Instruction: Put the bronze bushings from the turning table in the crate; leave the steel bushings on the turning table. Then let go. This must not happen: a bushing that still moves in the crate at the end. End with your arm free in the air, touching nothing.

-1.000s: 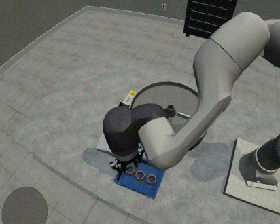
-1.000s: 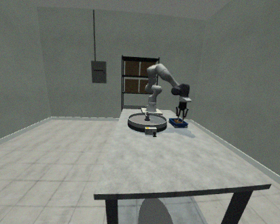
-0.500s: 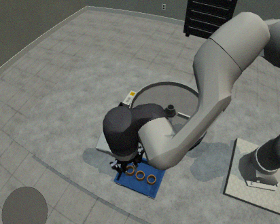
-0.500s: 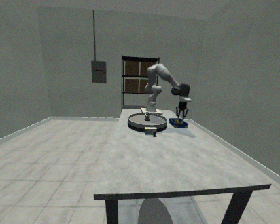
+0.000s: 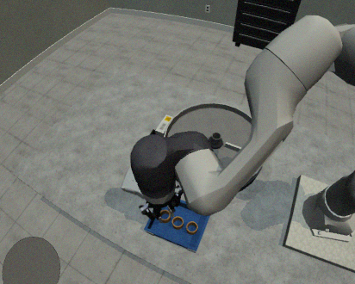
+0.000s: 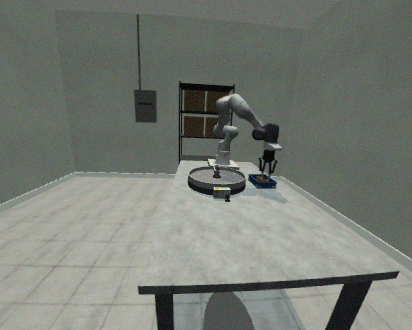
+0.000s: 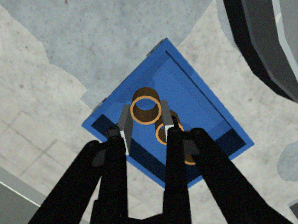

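Note:
My gripper (image 7: 146, 111) is shut on a bronze bushing (image 7: 145, 111) and holds it upright over the blue crate (image 7: 170, 112). In the top view the gripper (image 5: 159, 212) hangs at the crate's (image 5: 178, 225) left end, with the held bushing (image 5: 165, 214) there. Two more bronze bushings (image 5: 177, 222) (image 5: 192, 226) lie inside the crate; the wrist view shows one (image 7: 166, 131) partly behind my right finger. A grey steel bushing (image 5: 215, 139) stands on the turning table (image 5: 212, 125). In the exterior view the gripper (image 6: 267, 166) is above the crate (image 6: 262, 183).
A small box with a yellow label (image 5: 165, 123) sits at the turning table's left rim. The arm's base plate (image 5: 328, 221) is at the right. A dark cabinet (image 5: 264, 19) stands at the back. A shelf with boxes (image 6: 204, 117) stands behind the arm.

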You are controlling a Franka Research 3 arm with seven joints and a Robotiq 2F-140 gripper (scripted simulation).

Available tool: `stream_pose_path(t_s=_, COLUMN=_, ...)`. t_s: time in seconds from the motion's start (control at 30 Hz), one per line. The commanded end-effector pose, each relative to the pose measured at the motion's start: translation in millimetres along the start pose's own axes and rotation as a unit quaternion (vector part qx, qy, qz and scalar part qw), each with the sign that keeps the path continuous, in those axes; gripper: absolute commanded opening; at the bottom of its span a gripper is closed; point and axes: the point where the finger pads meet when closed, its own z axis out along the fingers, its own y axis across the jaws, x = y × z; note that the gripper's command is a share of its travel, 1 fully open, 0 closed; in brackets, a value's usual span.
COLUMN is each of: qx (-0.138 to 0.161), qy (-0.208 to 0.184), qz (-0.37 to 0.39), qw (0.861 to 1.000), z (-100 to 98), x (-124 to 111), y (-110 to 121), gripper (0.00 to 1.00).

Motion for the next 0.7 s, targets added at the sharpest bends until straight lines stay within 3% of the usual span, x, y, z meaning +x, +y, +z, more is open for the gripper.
stream_pose_path(t_s=0.0, qx=0.001, qy=0.001, qz=0.001, qw=1.000, z=0.3, x=0.4, y=-0.8, gripper=0.00)
stream_pose_path(t_s=0.67, qx=0.001, qy=0.001, qz=0.001, qw=1.000, z=4.4, x=-0.1, y=-0.9, gripper=0.00)
